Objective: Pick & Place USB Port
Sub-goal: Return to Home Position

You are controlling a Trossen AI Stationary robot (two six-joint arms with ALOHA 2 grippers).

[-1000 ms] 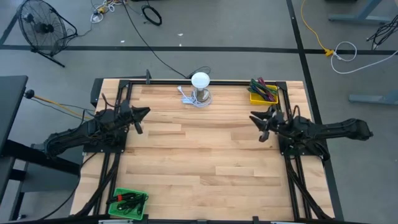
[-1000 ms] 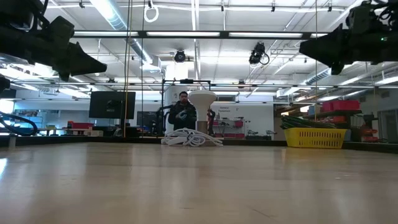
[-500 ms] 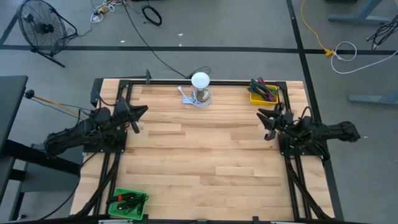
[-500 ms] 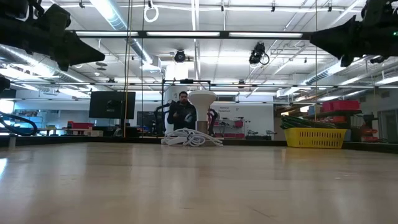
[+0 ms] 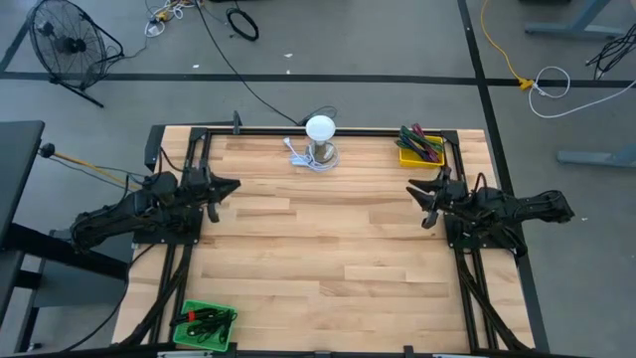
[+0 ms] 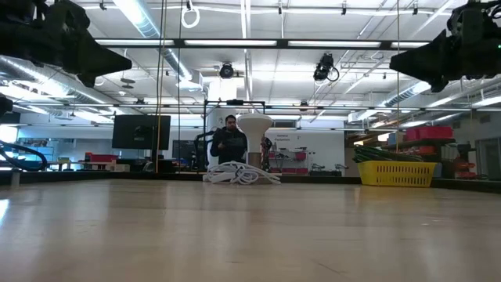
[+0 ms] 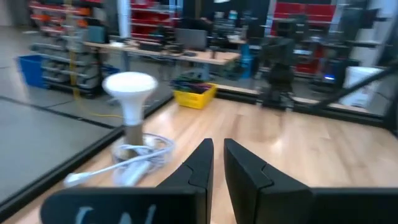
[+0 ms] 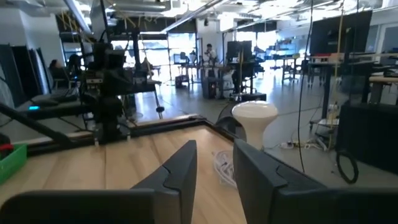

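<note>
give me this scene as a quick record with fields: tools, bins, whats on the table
left tool: over the table's left side, nearly shut, holding nothing
right tool: over the table's right side, part open, holding nothing
yellow bin: far right corner, with cables inside
green bin: near left corner, with dark items inside
lamp: white dome, far edge at the middle, white cable coiled at its base
table: wooden
person: in the room beyond the table

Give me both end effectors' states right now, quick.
Left end effector: nearly closed, holding nothing, raised over the table's left side.
Right end effector: open, holding nothing, raised over the table's right side.
</note>
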